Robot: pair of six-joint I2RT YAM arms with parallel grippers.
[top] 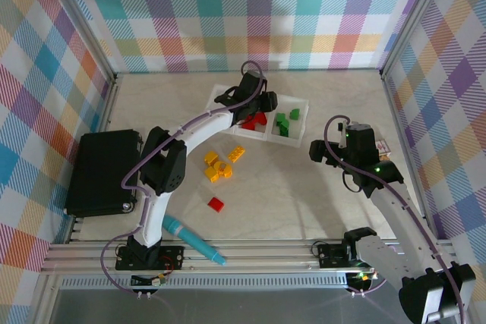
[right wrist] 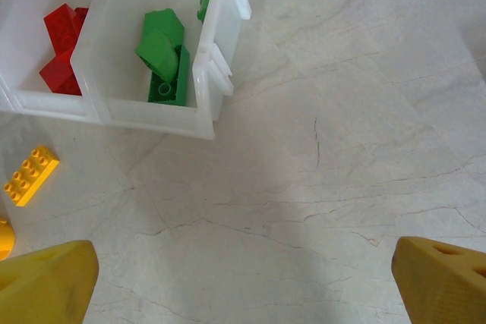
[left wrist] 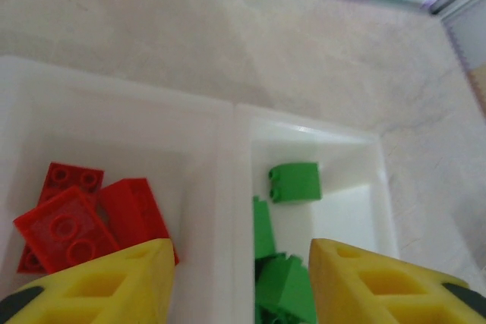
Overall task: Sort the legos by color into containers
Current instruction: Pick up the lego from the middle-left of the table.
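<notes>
Spread and, as far as seen, empty, my left fingers straddle the tray divider: red legos at 9 o'clock, green legos at 3, split by colour. Unsorted on desk: yellow legos, one red brick. Also spread: my right fingers.

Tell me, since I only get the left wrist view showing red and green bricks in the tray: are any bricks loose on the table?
Observer: Yes, one red brick lies alone on the table, toward the arm bases.
Operator: Any yellow ones?
Observer: Several yellow bricks sit loose on the near side of the tray.
Operator: And the right pincer?
Observer: The right pincer is open and empty, over bare table beside the tray.
</notes>
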